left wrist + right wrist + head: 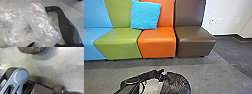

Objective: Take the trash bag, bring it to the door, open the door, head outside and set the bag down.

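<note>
Nearest my rig, the right wrist view records a dark plate (42, 88) and a jointed bar (21, 77) with a pale round cap, both parts of the robot itself. I cannot tell how the right jaws stand. Low in the head view, at the near side of the scene, I note the left gripper (159, 72), its dark parts running together with the trash bag (177, 83). Whether its jaws are spread, pressed together or pinching the bag, I cannot tell.

The bag is black and glossy, rounded at its outer side. Crumpled clear plastic (41, 23) takes up much of the left wrist view, with a black band (61, 18) curving beside it (I take this band for part of the bag). The right wrist view shows the bag's wrinkled dark side over the grey floor (60, 70), a soft shadow near it. I cannot establish whether the bag touches the floor or hangs just over it.

Beyond the bag stands a row of padded seats, side by side: a blue seat (96, 42), a green seat (119, 43), an orange seat (157, 43) and a brown seat (194, 42). A bright blue cushion (145, 15) leans, slightly tilted, against the backrests of the green and orange seats. Off to the right of the row, the flooring is darker, with a dark skirting (244, 39) along the foot of a white wall (227, 12). Small pale plates (219, 20) are fitted to that wall, their details too blurred to certify
</note>
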